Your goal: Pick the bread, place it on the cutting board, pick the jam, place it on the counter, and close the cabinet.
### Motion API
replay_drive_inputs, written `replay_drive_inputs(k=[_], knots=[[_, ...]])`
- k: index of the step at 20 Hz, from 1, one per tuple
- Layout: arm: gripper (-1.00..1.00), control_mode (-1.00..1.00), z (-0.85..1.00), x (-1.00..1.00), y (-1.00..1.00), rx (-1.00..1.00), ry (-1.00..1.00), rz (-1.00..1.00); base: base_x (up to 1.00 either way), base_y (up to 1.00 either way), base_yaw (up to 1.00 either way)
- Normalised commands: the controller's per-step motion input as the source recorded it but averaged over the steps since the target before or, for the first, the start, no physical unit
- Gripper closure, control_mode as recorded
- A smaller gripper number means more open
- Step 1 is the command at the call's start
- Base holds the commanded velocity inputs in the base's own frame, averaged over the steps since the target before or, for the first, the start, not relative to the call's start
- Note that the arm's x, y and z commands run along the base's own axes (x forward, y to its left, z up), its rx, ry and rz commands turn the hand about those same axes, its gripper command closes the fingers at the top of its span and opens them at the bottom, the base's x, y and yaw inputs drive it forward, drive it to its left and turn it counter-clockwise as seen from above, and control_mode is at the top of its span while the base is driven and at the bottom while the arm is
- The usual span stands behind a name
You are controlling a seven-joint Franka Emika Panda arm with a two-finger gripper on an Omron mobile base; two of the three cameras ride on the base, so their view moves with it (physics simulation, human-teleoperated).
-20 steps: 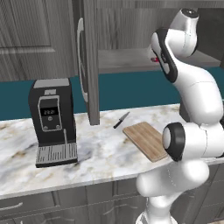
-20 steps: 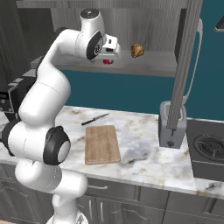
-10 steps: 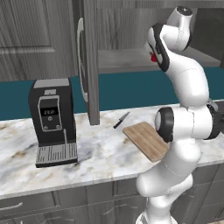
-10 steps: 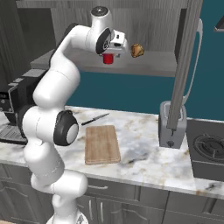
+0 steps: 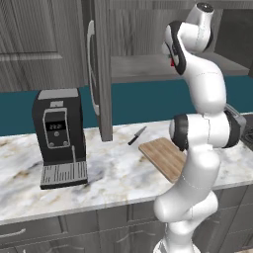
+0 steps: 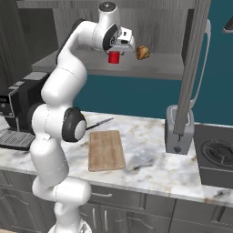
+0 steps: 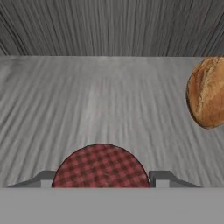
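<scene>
The red jam [image 6: 114,57] with its checked lid [image 7: 100,168] is at the open cabinet's shelf [image 6: 150,68]. My gripper [image 6: 119,49] reaches in from above, and its fingertips [image 7: 159,178] press against both sides of the lid, so it is shut on the jar. A sliver of the jam [image 5: 172,63] shows behind my forearm. The golden-brown bread [image 6: 142,52] lies on the same shelf just right of the jar, apart from it [image 7: 205,92]. The wooden cutting board [image 6: 106,149] lies bare on the marble counter [image 6: 150,150], below my arm [image 5: 165,158].
The cabinet door [image 5: 101,74] hangs open above the counter [image 6: 191,68]. A black knife [image 5: 137,136] lies behind the board. A coffee machine [image 5: 59,136] stands at the left, a toaster [image 6: 178,136] and a stove [image 6: 218,154] at the right.
My hand has swung right along the shelf to the jam, and the jaws have closed from wide open onto the jar, which now sits slightly higher.
</scene>
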Motion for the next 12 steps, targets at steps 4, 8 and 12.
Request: replay_drive_inputs(k=[4, 8, 12], knots=[[1.00, -1.00, 0.00, -0.13, 0.00, 0.00, 0.00, 0.00, 0.00, 0.00, 0.00], [1.00, -1.00, -0.03, -0.62, 0.00, 0.00, -0.01, 0.00, 0.00, 0.00, 0.00], [1.00, -1.00, -0.10, -0.74, 0.00, 0.00, 0.00, 0.00, 0.00, 0.00, 0.00]])
